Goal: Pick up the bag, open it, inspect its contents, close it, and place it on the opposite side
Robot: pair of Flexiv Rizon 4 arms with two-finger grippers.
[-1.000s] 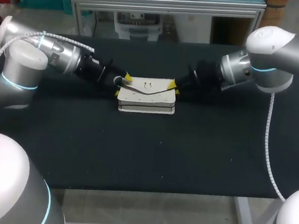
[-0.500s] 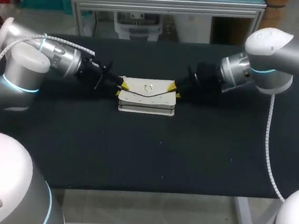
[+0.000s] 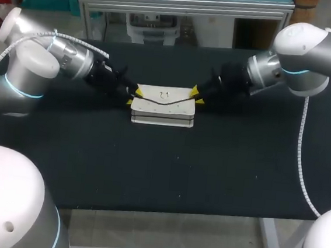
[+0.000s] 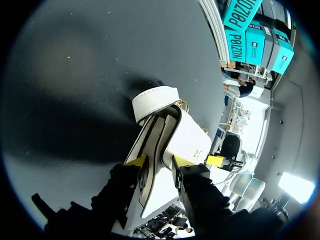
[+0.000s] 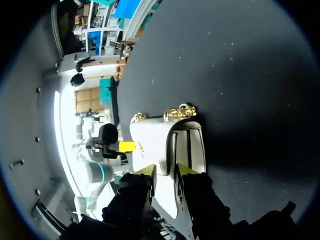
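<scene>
1. A black counter (image 3: 161, 170) fills most of the head view. A small white bag (image 3: 162, 113) lies flat on it, just above the centre of the frame.
2. The bag's flap (image 3: 174, 94) is raised slightly off the body, and a dark curved gap shows under its edge.
3. The left arm (image 3: 36, 64) comes in from the upper left of the frame and slopes down towards the bag. The left pincer (image 3: 134, 96) is at the bag's left end.
4. The right arm (image 3: 300, 61) comes in from the upper right. The right pincer (image 3: 197, 96) is at the bag's right end, facing the left pincer across the bag.
5. In the left wrist view, the left pincer's two yellow-tipped fingers stand a little apart. They pinch the near end of the bag from both sides, and the dark opening under the flap runs away ahead of them.
6. In the right wrist view, the right pincer grips its own end of the bag the same way, with a yellow tip pressed on each side.
7. A gold chain (image 5: 177, 112) lies curled at the far edge of the bag, ahead of the right pincer.
8. Each wrist view shows a yellow tip of the other pincer at the bag's far end.
</scene>
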